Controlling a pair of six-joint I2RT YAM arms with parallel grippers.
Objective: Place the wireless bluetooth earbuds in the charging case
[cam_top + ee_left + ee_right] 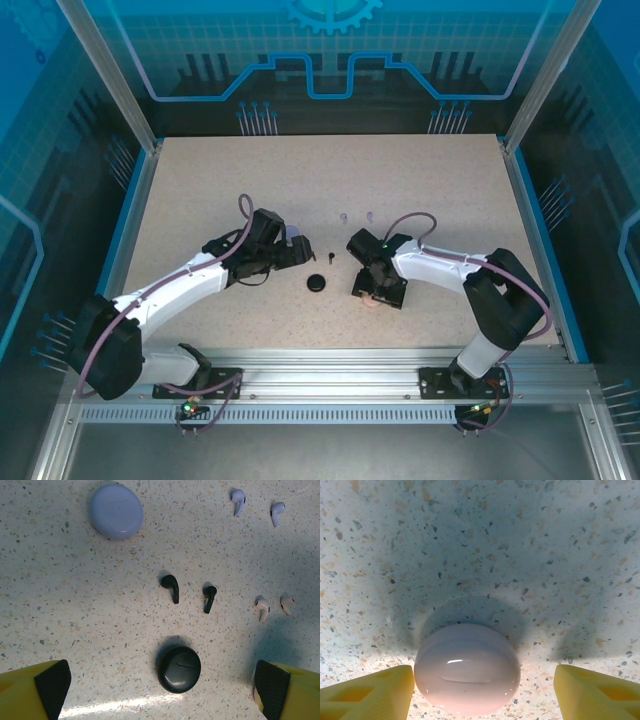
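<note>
Pink case (467, 667) between fingers (370, 695) of open R gripper (482, 692) (table (200, 190) edges well off); L gripper (162, 686) wide open.

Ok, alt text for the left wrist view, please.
A closed black case lies on the speckled table between the left gripper's wide-open fingers. Beyond it lie two black earbuds, two pale pink earbuds to the right, two lavender earbuds top right, and a lavender case top left.
</note>
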